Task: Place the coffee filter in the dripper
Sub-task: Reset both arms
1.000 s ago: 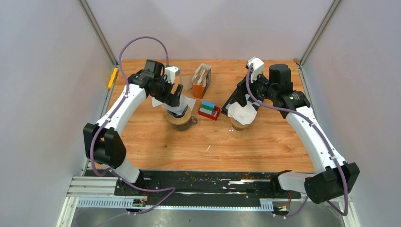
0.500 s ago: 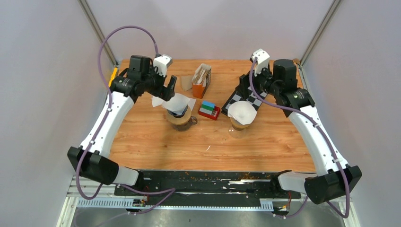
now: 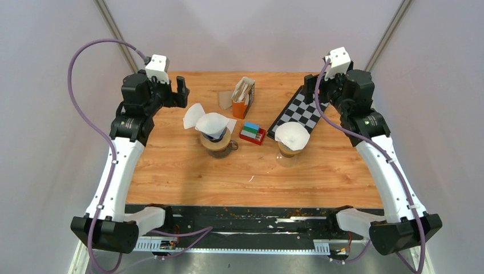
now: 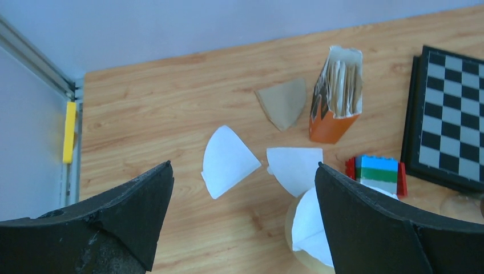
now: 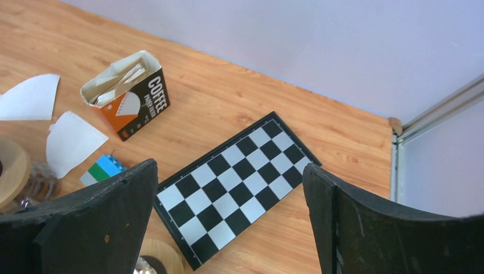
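Pale walls closed in a wooden table (image 3: 188,171), and both of your arms were raised over its far corners. Your left fingers (image 4: 131,217) were spread wide with nothing between them, hanging above the far-left part of the table. Your right fingers (image 5: 108,217) were likewise released and empty, over the chessboard (image 5: 240,182) at the far right.

Two drippers stood near the middle. The left dripper (image 3: 218,144), glass with a wooden collar, had a white filter (image 3: 211,122) sitting lopsided in its mouth, with a dark patch of the inside showing at the near edge. The right dripper (image 3: 289,152) held a second white filter (image 3: 292,136), opened into a cone and seated in the top.

Between the two lay a small stack of coloured bricks (image 3: 251,132). Behind the bricks stood an orange and black carton (image 5: 126,94) marked COFFEE, its top open and paper filters standing inside. A brown filter (image 4: 282,101) lay flat just beside the carton. A loose filter (image 4: 227,161) lay flat on the table just to the left of the left dripper. Another loose filter (image 4: 295,167) lay at that dripper's rim, though you could not tell whether it touched. A yellow piece (image 4: 69,131) sat on the rail at the table's left edge.
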You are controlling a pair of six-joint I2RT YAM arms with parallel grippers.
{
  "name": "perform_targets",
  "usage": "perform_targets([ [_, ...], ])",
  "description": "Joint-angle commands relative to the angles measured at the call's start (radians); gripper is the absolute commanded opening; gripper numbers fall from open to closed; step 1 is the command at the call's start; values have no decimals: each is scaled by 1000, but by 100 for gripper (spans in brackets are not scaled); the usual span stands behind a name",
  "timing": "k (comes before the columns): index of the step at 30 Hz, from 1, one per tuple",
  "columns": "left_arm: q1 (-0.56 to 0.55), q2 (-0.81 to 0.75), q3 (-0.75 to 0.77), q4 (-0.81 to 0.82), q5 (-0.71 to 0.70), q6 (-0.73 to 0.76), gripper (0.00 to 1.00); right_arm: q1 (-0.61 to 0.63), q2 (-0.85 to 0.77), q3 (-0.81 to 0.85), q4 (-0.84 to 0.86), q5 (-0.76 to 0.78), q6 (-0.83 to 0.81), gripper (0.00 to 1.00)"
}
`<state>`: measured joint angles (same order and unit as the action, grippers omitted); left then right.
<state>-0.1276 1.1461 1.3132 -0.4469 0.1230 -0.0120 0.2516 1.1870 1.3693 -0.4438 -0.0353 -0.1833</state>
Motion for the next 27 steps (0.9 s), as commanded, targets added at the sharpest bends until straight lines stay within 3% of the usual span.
perform_targets([
  [1, 29, -43, -22, 188, -15, -69, 100, -2, -35, 2, 93, 72, -2, 98],
  [8, 30, -98, -83, 286, 33, -29, 100, -2, -58, -32, 116, 52, -10, 100],
  [27, 30, -154, -127, 256, -21, -6, 100, -2, -127, -89, 105, 1, -20, 100],
])
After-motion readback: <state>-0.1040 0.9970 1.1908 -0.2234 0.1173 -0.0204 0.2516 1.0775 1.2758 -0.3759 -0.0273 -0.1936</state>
